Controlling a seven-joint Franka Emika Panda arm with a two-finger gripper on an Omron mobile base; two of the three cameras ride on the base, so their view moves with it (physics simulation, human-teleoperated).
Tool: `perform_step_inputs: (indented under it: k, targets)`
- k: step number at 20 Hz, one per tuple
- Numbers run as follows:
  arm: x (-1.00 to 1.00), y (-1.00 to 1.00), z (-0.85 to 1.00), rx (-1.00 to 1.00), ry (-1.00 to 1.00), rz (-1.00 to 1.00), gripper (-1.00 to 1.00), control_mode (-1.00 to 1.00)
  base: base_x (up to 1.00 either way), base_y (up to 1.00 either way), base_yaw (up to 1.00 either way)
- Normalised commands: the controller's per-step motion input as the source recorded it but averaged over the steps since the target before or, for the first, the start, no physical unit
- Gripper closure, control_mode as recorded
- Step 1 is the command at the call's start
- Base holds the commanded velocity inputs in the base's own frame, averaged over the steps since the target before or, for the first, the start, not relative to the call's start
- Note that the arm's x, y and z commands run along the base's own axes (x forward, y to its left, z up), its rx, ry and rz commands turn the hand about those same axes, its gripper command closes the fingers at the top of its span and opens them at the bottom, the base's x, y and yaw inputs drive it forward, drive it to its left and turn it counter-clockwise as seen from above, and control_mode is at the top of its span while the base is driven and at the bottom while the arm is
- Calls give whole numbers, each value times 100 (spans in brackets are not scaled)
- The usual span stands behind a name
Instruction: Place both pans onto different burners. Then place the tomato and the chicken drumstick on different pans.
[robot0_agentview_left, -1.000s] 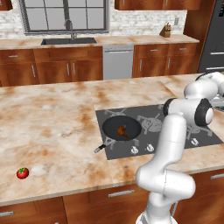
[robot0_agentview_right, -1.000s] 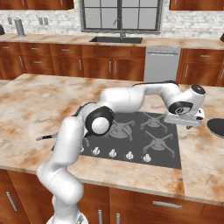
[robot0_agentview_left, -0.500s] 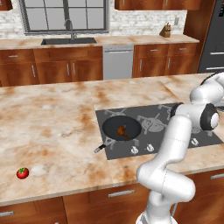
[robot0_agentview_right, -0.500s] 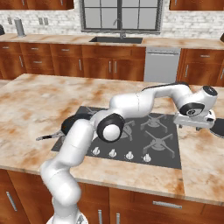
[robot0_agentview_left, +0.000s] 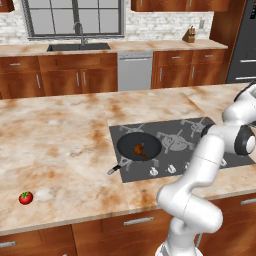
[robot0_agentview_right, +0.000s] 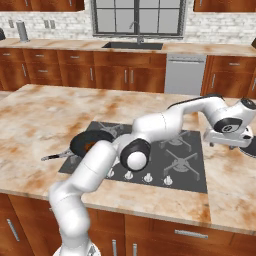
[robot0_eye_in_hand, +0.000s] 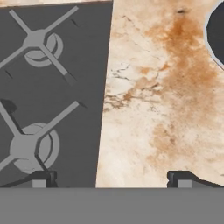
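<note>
One black pan (robot0_agentview_left: 139, 146) sits on the front left burner of the cooktop (robot0_agentview_left: 180, 131), with the brown chicken drumstick (robot0_agentview_left: 139, 149) lying inside it. The same pan (robot0_agentview_right: 90, 141) shows in the right base view. A second pan (robot0_agentview_right: 250, 146) lies on the counter to the right of the cooktop, partly hidden by the hand; its rim (robot0_eye_in_hand: 215, 34) cuts the hand view's top right corner. My gripper (robot0_agentview_right: 228, 144) hangs open over the cooktop's right edge, nothing between its fingertips (robot0_eye_in_hand: 111, 178). The red tomato (robot0_agentview_left: 26, 198) rests far left on the counter.
Two bare burner grates (robot0_eye_in_hand: 37, 41) (robot0_eye_in_hand: 25, 146) lie under the hand's left side, marble counter (robot0_eye_in_hand: 162, 109) under its right. White knobs (robot0_agentview_right: 147, 178) line the cooktop's front. A sink (robot0_agentview_left: 77, 46) and cabinets stand along the back wall.
The arm has swung to the right, carrying the open gripper from above the right burners to the cooktop's right edge, closer to the second pan. Pan, drumstick and tomato have stayed put.
</note>
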Motion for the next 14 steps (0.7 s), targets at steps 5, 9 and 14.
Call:
perform_step_inputs:
  k: [5, 9, 14]
  targets:
    - [-1, 1, 0, 0, 0, 0, -100, -100, 0, 0, 0]
    - [-17, 36, -14, -4, 0, -1, -100, -100, 0, 0, 0]
    - [-30, 31, -56, -8, 0, 0, -100, -100, 0, 0, 0]
